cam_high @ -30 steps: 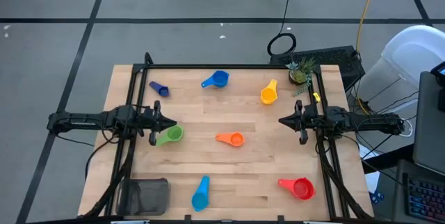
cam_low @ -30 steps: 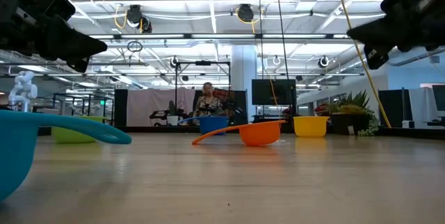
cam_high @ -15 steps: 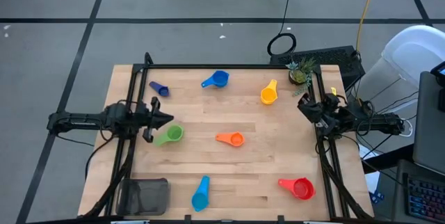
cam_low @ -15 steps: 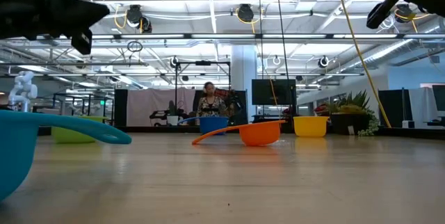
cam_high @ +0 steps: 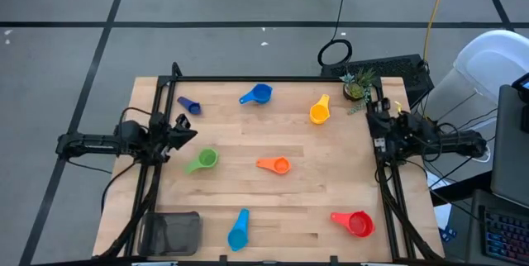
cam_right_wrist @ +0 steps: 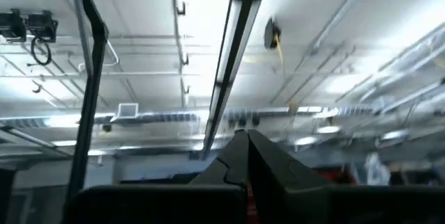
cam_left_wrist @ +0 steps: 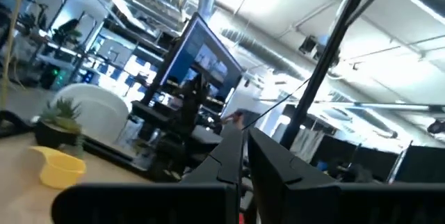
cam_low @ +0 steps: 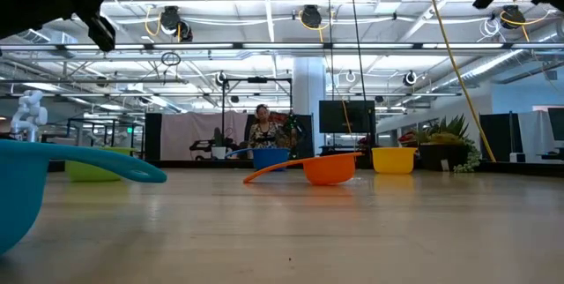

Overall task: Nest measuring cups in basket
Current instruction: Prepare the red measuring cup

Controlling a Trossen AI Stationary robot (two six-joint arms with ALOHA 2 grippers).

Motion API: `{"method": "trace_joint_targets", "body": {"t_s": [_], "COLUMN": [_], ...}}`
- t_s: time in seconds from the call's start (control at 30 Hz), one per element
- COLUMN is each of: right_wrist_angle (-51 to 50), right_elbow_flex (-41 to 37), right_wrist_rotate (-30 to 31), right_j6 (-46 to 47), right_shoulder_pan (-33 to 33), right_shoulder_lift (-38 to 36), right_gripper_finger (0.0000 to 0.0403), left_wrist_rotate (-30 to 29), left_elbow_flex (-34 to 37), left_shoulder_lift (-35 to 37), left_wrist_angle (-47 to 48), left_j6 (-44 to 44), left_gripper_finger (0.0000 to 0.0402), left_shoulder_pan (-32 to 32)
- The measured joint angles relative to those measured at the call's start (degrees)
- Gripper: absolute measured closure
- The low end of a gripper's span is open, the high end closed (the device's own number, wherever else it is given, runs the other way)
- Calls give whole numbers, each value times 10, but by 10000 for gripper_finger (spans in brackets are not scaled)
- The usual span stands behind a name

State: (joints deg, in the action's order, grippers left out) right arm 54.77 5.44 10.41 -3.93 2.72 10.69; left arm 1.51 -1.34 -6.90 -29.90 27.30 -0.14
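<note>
From above, I read no writing or brand on anything. I take the orange cup [cam_high: 276, 165] at the middle of the counter [cam_high: 248, 208] as my landmark. The green cup [cam_high: 203, 160] lies to its left, the yellow cup [cam_high: 319, 111] up and to its right, the blue cup [cam_high: 259, 94] above it, the purple cup [cam_high: 189, 105] far up-left. The light blue cup [cam_high: 238, 230] sits below it, the red cup [cam_high: 355, 223] down to the right, and the basket [cam_high: 171, 233] at the lower left corner, holding no cup. My left pincer [cam_high: 183, 129] hangs above and left of the green cup, closed on nothing; my right pincer [cam_high: 372, 121] is pulled back at the right edge by a small potted plant [cam_high: 356, 86], shut and empty.

At counter level the light blue cup [cam_low: 53, 178] looms nearest, the orange cup [cam_low: 326, 168] beyond, a person [cam_low: 263, 130] far behind it.

My left wrist sees its closed tips and the yellow cup [cam_left_wrist: 61, 166]. My right wrist sees only ceiling past its closed tips.
</note>
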Motion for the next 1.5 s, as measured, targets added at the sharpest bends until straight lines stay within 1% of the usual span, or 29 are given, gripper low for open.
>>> {"method": "trace_joint_targets", "body": {"t_s": [0.07,0.1,0.13,0.2,0.27,0.33,0.4,0.47,0.5,0.53,0.57,0.6,0.67,0.73,0.77,0.83,0.97,1.07,1.17,1.23,1.33,1.4,1.5], "right_wrist_angle": [1,-8,-21,-56,-131,-260,-446,-664,-780,-888,-984,-1069,-1195,-1274,-1292,-1316,-1319,-1262,-1183,-1113,-1011,-976,-974], "right_elbow_flex": [21,38,60,116,193,285,391,501,555,604,649,693,751,769,767,751,677,598,519,477,437,427,424], "right_wrist_rotate": [-11,-15,-15,-11,14,57,111,154,168,169,161,139,62,-33,-79,-133,-201,-274,-337,-346,-332,-312,-280], "right_j6": [-33,-51,-71,-109,-144,-166,-165,-126,-91,-53,-10,37,126,187,214,259,323,396,486,554,648,690,717], "right_shoulder_pan": [0,0,0,0,0,0,0,0,0,0,0,-1,0,5,13,34,94,148,214,256,307,332,358], "right_shoulder_lift": [24,40,61,113,175,237,303,368,402,435,467,494,540,574,586,602,608,608,602,598,592,591,592], "right_gripper_finger": [403,403,403,402,393,376,352,325,311,296,282,268,241,218,209,197,192,196,201,201,201,202,202], "left_wrist_rotate": [-16,-35,-46,-48,-69,-99,-117,-124,-125,-125,-125,-125,-126,-126,-126,-126,-127,-145,-162,-167,-168,-168,-169], "left_elbow_flex": [-8,-27,-54,-140,-240,-337,-428,-506,-538,-566,-591,-611,-641,-655,-656,-656,-657,-657,-657,-657,-657,-657,-657], "left_shoulder_lift": [0,0,0,-16,-60,-124,-191,-259,-294,-327,-360,-392,-452,-504,-525,-554,-592,-598,-599,-599,-599,-599,-599], "left_wrist_angle": [-15,0,38,177,342,487,597,688,728,769,799,828,882,905,905,904,901,891,878,864,844,837,831], "left_j6": [-46,-55,-67,-107,-139,-163,-178,-187,-187,-190,-194,-197,-199,-215,-219,-222,-223,-215,-219,-237,-263,-271,-277], "left_gripper_finger": [376,376,376,376,376,376,376,375,375,375,375,375,375,375,375,375,375,375,375,375,375,375,375], "left_shoulder_pan": [4,9,14,22,25,25,25,25,25,25,23,22,17,10,5,-2,-6,-7,-7,-6,-6,-7,-6]}}
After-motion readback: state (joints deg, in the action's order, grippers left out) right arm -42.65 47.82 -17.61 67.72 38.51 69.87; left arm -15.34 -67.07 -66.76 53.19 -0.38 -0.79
